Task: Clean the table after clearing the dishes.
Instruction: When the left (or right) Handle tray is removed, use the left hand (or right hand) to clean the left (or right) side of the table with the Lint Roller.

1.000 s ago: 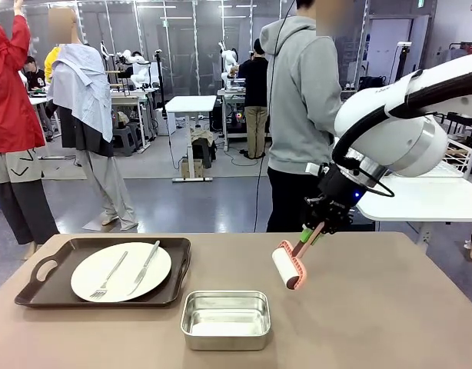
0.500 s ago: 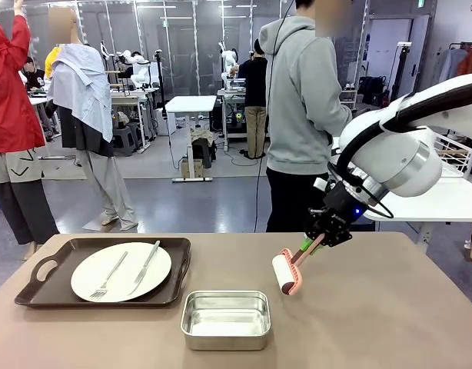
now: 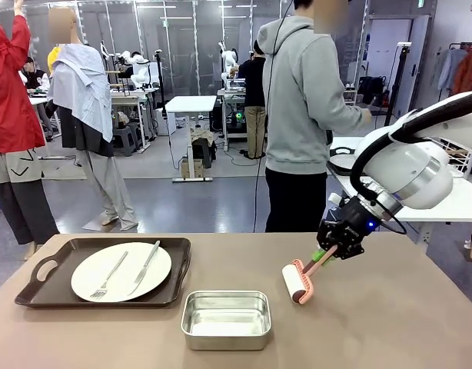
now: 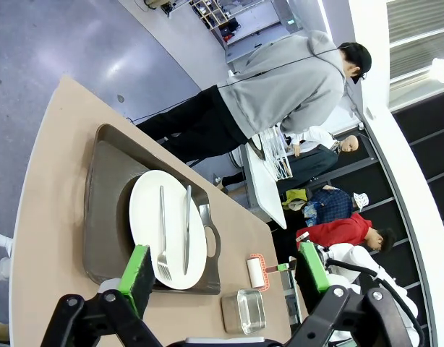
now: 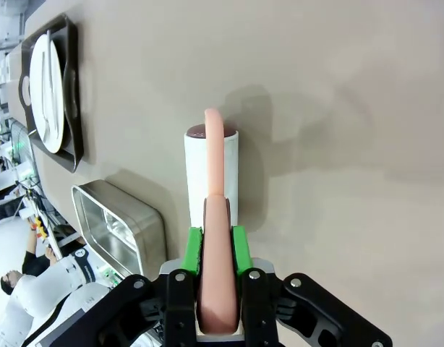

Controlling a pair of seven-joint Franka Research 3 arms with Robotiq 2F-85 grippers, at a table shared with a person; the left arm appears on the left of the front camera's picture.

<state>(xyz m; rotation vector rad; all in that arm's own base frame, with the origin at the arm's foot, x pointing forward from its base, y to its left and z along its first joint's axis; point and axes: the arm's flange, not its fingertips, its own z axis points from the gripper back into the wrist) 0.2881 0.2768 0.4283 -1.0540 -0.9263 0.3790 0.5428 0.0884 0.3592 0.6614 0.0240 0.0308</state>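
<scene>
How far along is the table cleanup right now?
Done: nothing clearly finished. In hand: the right tool grips the roller by its handle, down at the table. Remaining: one tray with a plate, fork and knife sits there; the left tool hangs open.

A lab: rows of workbenches (image 3: 191, 103), cables (image 3: 240, 161) on grey floor (image 3: 182, 204)

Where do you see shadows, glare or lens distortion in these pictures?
Right wrist view: sharp; the roller throws a soft shadow on the table beside it. Left wrist view: the wide-angle lens bends the table's edge, and the picture is rolled, so the person stands sideways. Front view: even light, pale glare in the steel pan.
</scene>
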